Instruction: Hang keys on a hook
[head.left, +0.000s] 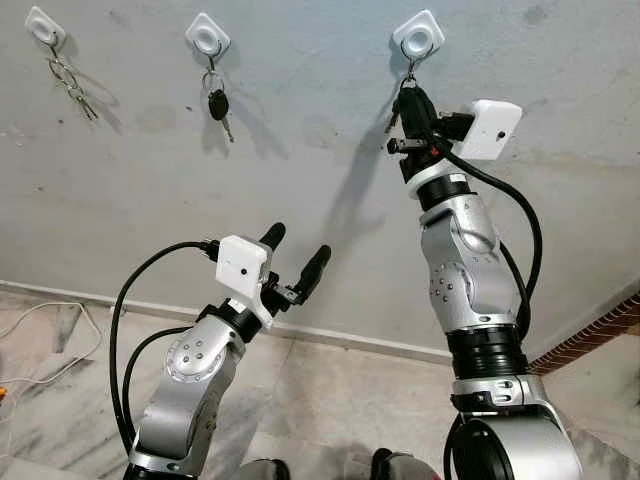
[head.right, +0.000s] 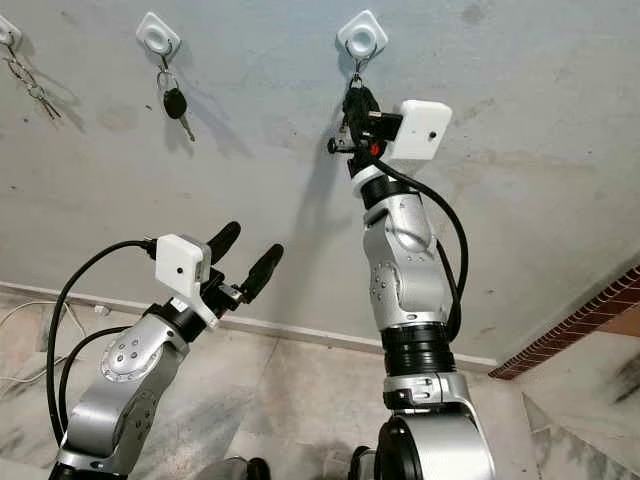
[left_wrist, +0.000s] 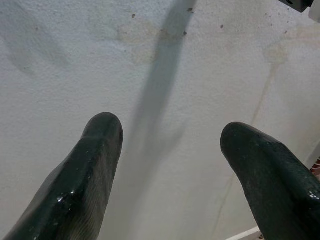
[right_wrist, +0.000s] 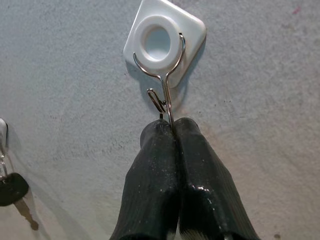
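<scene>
My right gripper is raised against the grey wall, just under the rightmost white hook. It is shut on the lower end of the hook's metal wire. The wire curls around the hook's round white knob. A small key dangles beside the fingers. Lower down and to the left, my left gripper is held open in the air facing bare wall, with nothing between its fingers.
Two more white hooks are on the wall to the left. The middle hook carries a black car key; the far left hook carries a bunch of keys. A cable lies on the floor at left, and a brick edge runs at right.
</scene>
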